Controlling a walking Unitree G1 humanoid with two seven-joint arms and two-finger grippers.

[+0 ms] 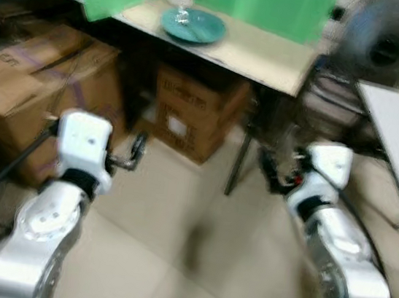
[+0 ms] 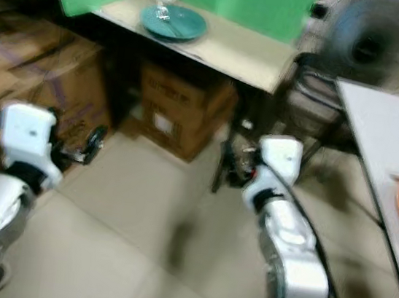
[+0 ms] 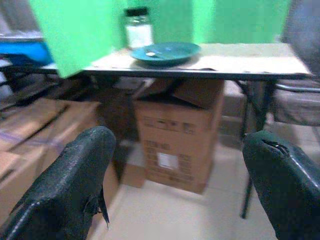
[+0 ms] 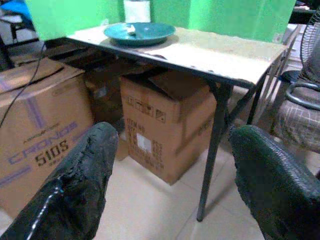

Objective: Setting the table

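A teal plate (image 4: 139, 33), shallow and upright, lay on a beige table (image 4: 210, 52) near its far left corner, with a small pale item resting in it and a lidded jar (image 3: 138, 28) standing just behind.

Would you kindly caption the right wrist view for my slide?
Open right hand faces a folding table bearing a teal plate, brown cardboard box beneath.
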